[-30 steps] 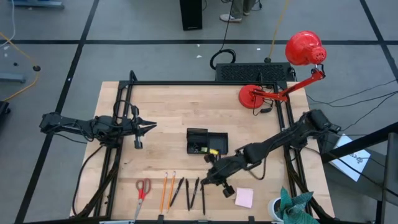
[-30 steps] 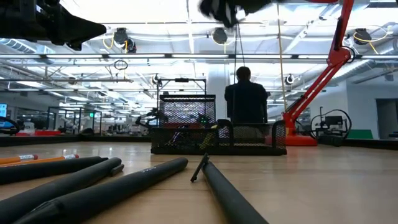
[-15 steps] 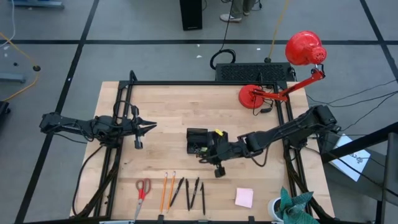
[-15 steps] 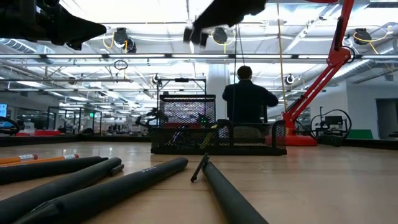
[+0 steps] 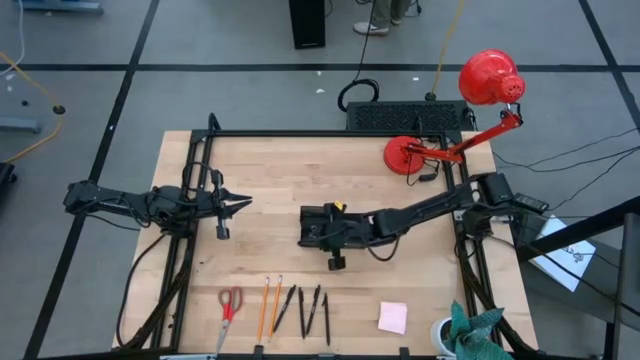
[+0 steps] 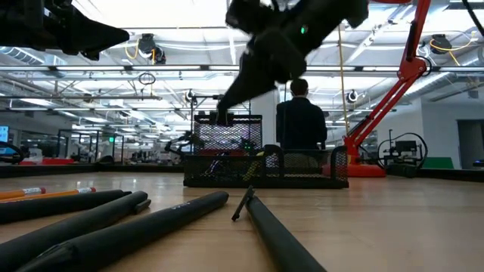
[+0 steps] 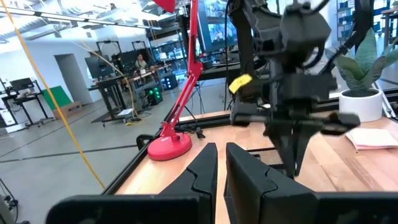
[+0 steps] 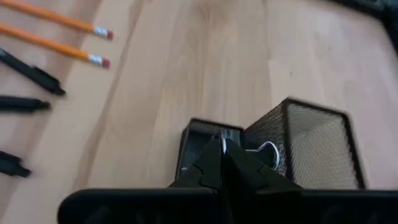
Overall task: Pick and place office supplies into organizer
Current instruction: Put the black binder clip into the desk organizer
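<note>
Supplies lying along the tabletop's (image 5: 250,170) near edge: one red-handled scissors (image 5: 229,302), two orange pencils (image 5: 267,305), four black pens (image 5: 305,309), one pink sticky-note pad (image 5: 392,318). Organizer (image 5: 318,226), black mesh, is sitting mid-tabletop with open wood around it. Right end effector (image 5: 312,228), pressed together, is hovering over the organizer. Left end effector (image 5: 243,203), nearly closed and empty, is waiting at the left.
</note>
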